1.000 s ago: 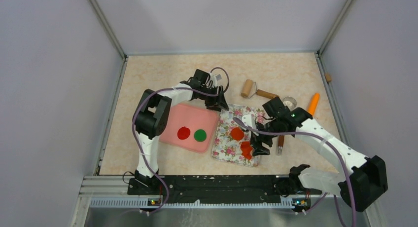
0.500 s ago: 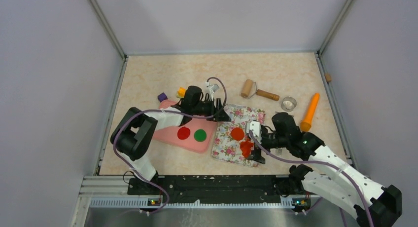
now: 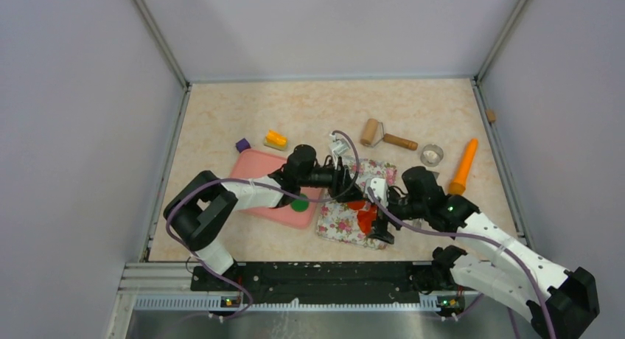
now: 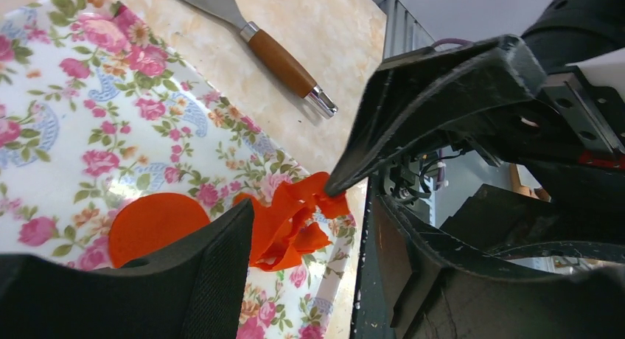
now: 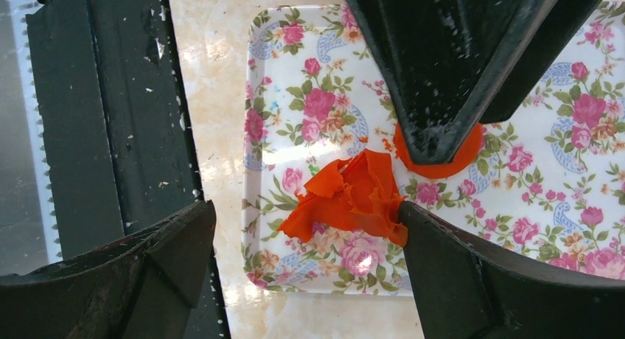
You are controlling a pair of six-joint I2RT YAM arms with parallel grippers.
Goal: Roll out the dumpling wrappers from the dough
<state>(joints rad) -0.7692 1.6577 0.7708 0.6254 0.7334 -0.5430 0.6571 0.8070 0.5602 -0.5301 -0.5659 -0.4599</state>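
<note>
Since one second ago the left jaws come over the flowered tray (image 3: 333, 221), lower centre, where both left and right jaws stand wide beside the dough (image 5: 346, 199), probably soft: pinch its thick middle.

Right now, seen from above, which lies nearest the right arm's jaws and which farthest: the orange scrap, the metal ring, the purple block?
1. Orange scrap: on the tray, nearest.
2. Metal ring: farther back, to the right.
3. Purple block: far back left, beyond the pink board.
</note>
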